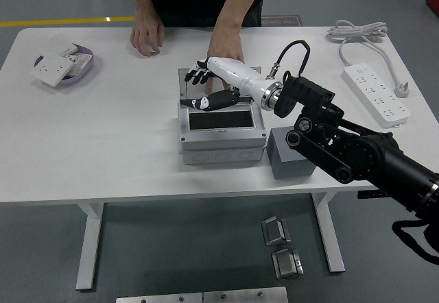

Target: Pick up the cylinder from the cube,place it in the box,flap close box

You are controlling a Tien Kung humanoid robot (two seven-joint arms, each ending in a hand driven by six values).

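The grey box stands mid-table, its clear lid upright at the back. Its inside looks dark and I cannot make out the cylinder in it. The grey cube stands just right of the box with nothing on top. My right hand, white with black fingers, hovers over the back of the box at the lid, fingers spread and empty. A person stands at the far side: one hand is just behind the lid, the other rests on the table to the left.
A purple dish with white socket plates sits at the far left. A white power strip and its coiled cable lie at the far right. Metal parts lie on the floor below.
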